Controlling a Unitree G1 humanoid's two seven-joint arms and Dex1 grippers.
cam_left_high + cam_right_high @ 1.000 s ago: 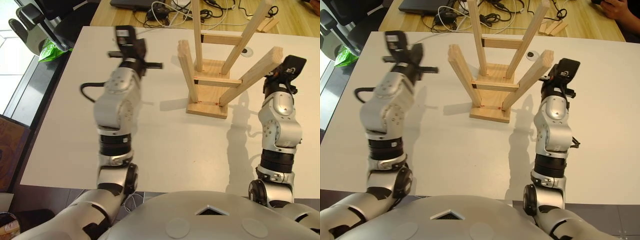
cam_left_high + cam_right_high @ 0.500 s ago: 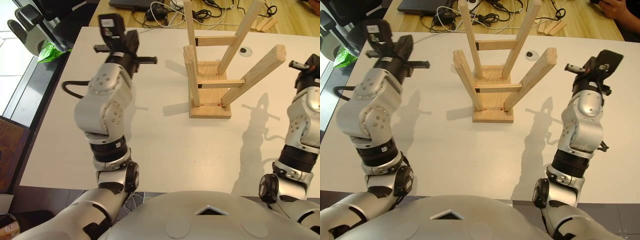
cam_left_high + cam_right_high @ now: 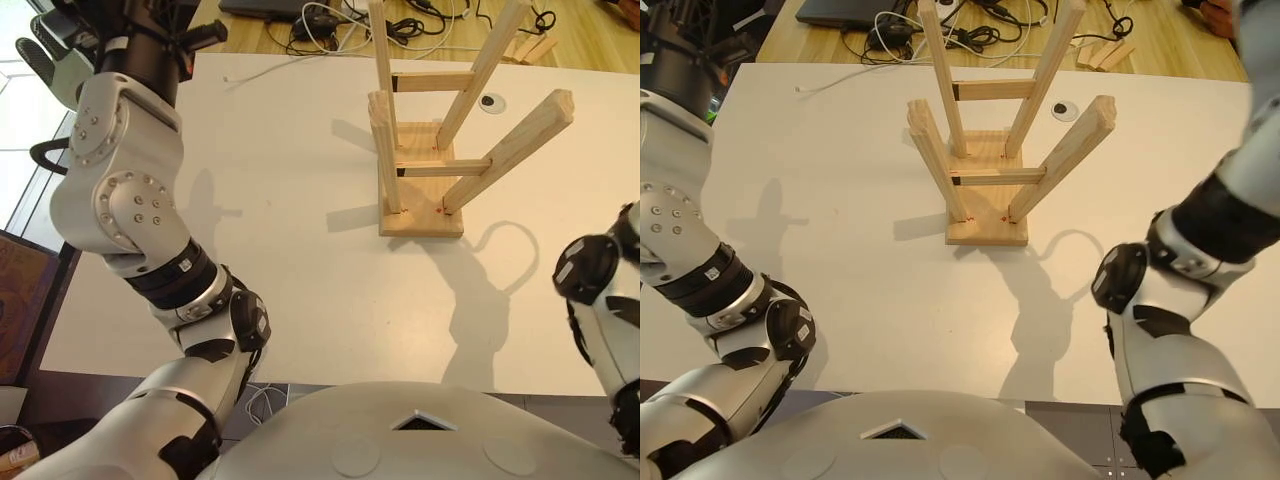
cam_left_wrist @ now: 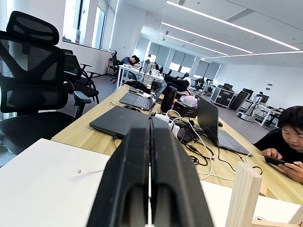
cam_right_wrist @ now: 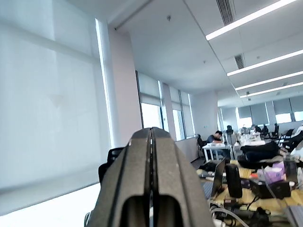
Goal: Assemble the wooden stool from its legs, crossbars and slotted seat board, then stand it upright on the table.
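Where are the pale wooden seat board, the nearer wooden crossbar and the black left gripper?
pale wooden seat board (image 3: 420, 224): left eye view, bare front strip.
nearer wooden crossbar (image 3: 436, 168): left eye view, mid-span.
black left gripper (image 4: 150, 124): left wrist view, seam between shut fingertips.

obstacle: stool (image 3: 440, 168) legs-up, far centre | room: table (image 3: 280, 270) open left and near side

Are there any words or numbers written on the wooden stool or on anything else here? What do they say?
No text here can be read.
The wooden stool carries no words or numbers, only small red marks on its seat board beside two of the legs.
The laptop on the desk behind is too far off to show any lettering.
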